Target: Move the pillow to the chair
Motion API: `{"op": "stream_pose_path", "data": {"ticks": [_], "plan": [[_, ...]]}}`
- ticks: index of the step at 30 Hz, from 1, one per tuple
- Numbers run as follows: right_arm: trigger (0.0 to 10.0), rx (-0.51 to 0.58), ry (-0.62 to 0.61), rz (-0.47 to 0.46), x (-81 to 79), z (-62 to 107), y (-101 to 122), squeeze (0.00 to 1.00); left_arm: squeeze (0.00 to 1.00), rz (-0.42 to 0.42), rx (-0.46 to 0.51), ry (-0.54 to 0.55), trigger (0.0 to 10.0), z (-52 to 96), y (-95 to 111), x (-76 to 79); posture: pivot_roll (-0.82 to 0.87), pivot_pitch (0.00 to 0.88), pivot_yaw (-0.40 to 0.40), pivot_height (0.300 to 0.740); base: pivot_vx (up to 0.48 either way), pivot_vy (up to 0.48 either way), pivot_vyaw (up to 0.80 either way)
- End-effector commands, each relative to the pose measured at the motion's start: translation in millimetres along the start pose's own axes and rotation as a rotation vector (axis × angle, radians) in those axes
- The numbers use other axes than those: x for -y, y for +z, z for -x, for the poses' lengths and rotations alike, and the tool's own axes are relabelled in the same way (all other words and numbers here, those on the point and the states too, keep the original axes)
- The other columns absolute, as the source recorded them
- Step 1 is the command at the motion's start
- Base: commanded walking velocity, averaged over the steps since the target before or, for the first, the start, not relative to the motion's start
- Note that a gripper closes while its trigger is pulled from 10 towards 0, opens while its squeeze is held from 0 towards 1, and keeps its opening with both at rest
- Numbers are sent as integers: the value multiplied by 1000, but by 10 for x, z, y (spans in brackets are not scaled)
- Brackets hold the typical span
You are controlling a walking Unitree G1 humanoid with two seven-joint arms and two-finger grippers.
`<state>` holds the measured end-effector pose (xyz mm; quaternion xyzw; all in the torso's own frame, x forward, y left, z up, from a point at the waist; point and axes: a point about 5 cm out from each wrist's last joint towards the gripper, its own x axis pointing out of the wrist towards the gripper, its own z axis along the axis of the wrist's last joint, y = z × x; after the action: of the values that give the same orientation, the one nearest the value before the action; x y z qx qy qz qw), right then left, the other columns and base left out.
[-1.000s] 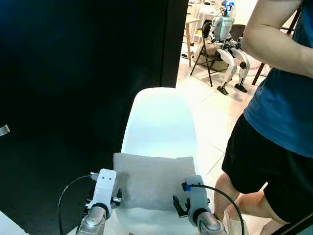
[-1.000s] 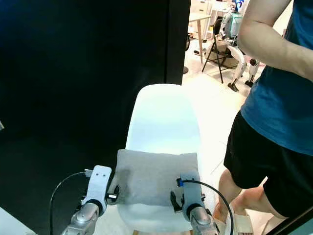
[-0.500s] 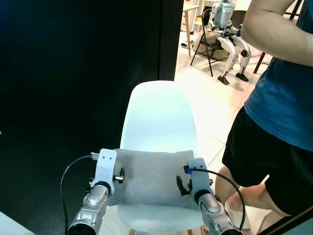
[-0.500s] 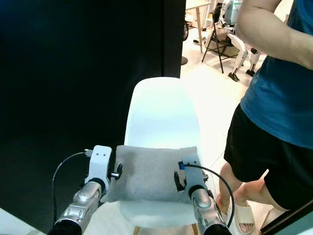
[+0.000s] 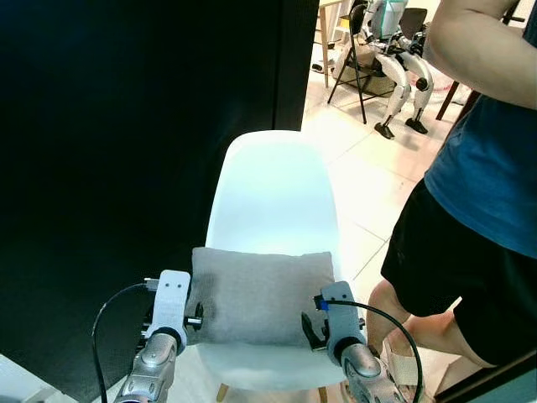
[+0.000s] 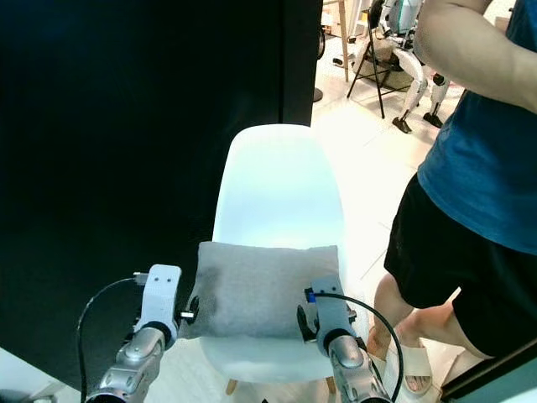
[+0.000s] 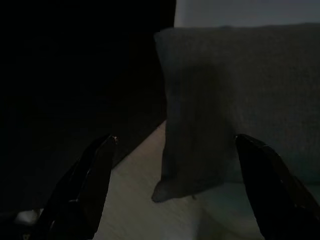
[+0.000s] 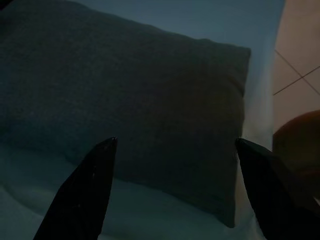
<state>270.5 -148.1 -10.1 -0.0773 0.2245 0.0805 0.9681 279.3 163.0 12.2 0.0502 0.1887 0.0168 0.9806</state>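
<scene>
The gray pillow (image 5: 258,295) lies flat on the seat of the white chair (image 5: 273,197), in the lower middle of the frame. Half a second ago the 2 grippers were at its sides; now the left gripper (image 7: 175,187) and right gripper (image 8: 175,187) are still there, fingers (image 7: 87,182) spread wide and touching nothing. A person (image 5: 478,193) stands at the right.
</scene>
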Motion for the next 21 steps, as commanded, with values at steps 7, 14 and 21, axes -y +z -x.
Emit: {"op": "stream_pose_path", "data": {"ticks": [7,14,21], "plan": [[10000,-6,9,8,-8,-2,17,0,0,25,-15,9,10000,19,-31,-20,-3,94,-63,740,0,0,0],[10000,-4,-2,5,19,-6,32,0,0,101,-15,-7,10000,-2,6,-12,-6,90,-54,740,0,0,0],[10000,-4,-11,-2,38,-5,35,0,0,93,-15,-9,10000,-2,11,-22,-5,87,-57,740,0,0,0]]}}
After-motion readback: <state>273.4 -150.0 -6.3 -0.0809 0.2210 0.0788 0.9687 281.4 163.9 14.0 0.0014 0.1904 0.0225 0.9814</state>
